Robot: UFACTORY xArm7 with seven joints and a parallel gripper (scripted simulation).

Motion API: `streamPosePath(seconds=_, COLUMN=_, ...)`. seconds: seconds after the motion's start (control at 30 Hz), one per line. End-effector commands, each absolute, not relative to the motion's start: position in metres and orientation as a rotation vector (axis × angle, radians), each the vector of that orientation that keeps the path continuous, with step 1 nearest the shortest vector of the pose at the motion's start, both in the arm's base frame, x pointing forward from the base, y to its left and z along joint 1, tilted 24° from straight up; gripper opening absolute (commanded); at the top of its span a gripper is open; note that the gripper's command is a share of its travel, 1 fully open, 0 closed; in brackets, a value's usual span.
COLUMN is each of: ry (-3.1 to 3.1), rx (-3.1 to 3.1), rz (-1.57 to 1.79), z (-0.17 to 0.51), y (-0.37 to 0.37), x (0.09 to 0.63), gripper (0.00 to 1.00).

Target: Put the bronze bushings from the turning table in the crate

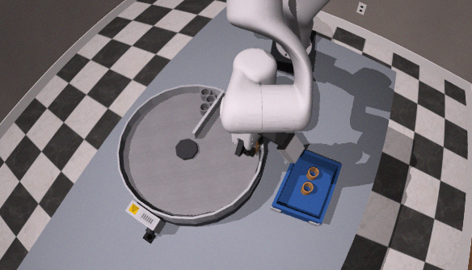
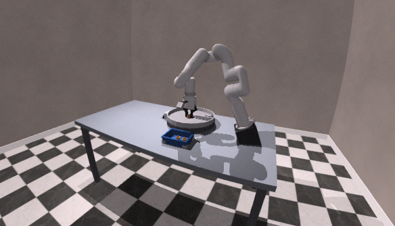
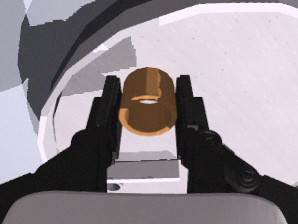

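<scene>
My gripper [image 1: 250,151] [image 2: 189,114] [image 3: 148,93] is shut on a bronze bushing [image 1: 257,146] [image 2: 189,116] [image 3: 149,80], with a black finger on each side. It is over the crate-side edge of the turning table [image 1: 162,184] [image 2: 191,124], inside or above the rim; its exact height is hard to tell. Two bronze bushings [image 1: 313,178] [image 1: 307,193] [image 2: 178,137] [image 2: 184,139] stand apart in the blue crate [image 1: 297,215] [image 2: 172,142]. Several grey steel bushings [image 1: 205,94] [image 1: 204,107] sit grouped on the turning table beside the bar, on the robot base's side.
The raised bar [image 1: 208,116] [image 2: 203,116] reaches inward from the turning table's rim. A dark hub [image 1: 187,149] is at its centre. A white box with a warning label [image 1: 143,215] sits outside the rim. The arm hides part of the turning table in the top view.
</scene>
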State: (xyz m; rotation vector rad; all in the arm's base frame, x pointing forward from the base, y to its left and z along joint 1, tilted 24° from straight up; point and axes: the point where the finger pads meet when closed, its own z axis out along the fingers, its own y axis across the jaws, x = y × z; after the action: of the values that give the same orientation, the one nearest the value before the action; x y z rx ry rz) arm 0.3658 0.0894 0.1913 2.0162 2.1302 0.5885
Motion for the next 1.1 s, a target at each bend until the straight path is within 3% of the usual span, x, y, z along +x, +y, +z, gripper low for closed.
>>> streamPosePath(seconds=0.0, ry=2.011, rx=2.148, rz=0.592, z=0.201, y=0.13, x=0.37, gripper=0.0)
streamPosePath(seconds=1.07, ry=1.624, rx=2.533, rz=0.635, z=0.228, y=0.26, x=0.378, gripper=0.0)
